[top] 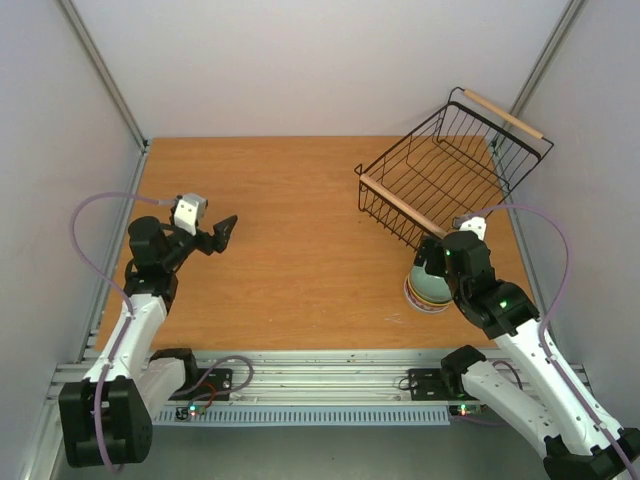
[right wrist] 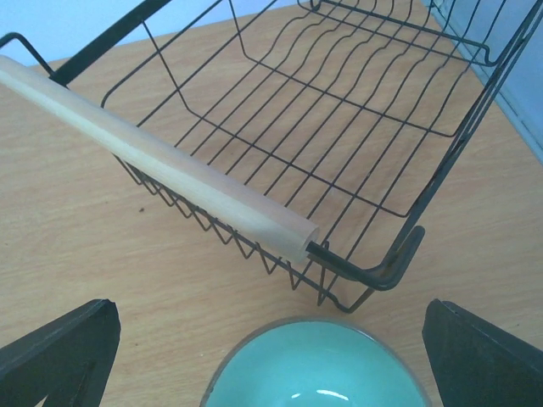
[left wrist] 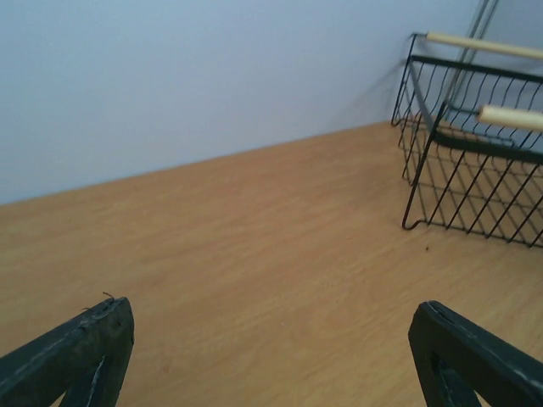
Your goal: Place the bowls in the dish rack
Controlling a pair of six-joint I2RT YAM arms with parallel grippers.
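The bowls [top: 427, 292] sit nested in 1 stack on the wooden table [top: 300, 260], at the near right, just in front of the nearest corner of the dish rack [top: 440, 175]. I cannot tell how many are in the stack. The top one is a pale green bowl [right wrist: 318, 373], right side up. The right pincer [right wrist: 267, 309] hangs directly above it, its 2 fingers [right wrist: 59, 356] spread wide to either side of the rim and gripping nothing. The rack stands at the far right, turned at an angle to the table edges, and the end of its near wooden handle [right wrist: 153, 153] lies just beyond the green bowl. Over on the left, the left pincer [top: 224, 232] is also spread wide and holds nothing, aimed across the table, well apart from the rack and the bowls
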